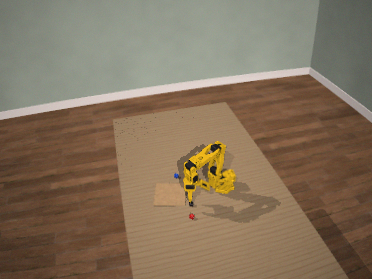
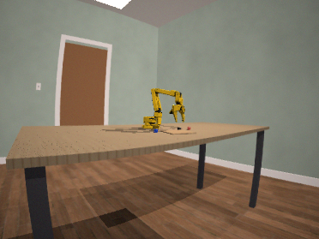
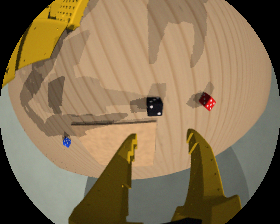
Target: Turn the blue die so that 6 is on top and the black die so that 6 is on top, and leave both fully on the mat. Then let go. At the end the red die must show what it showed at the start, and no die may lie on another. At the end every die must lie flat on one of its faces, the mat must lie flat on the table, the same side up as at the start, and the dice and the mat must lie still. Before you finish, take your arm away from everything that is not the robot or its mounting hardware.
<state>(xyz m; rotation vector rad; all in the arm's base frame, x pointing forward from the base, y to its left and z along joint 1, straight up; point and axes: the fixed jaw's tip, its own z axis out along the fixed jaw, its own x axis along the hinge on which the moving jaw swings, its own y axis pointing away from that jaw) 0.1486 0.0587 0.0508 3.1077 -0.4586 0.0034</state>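
My gripper [image 3: 161,136] is open and empty, held above the table with its tips pointing down. It also shows in the top view [image 1: 190,197] and the exterior view [image 2: 179,116]. The black die [image 3: 154,106] lies just ahead of the fingertips, by the edge of the thin tan mat [image 1: 167,195]; I cannot tell whether it is fully on the mat. The red die [image 3: 208,101] lies on the bare table to the right of the black die, and shows in the top view [image 1: 191,216]. The blue die [image 3: 66,141] [image 1: 176,175] lies off the mat, near the arm's base.
The yellow arm's base [image 1: 223,180] stands on the wooden table right of the mat. The arm's shadow falls across the table [image 1: 245,206]. The table's edge runs behind the gripper's fingers in the wrist view.
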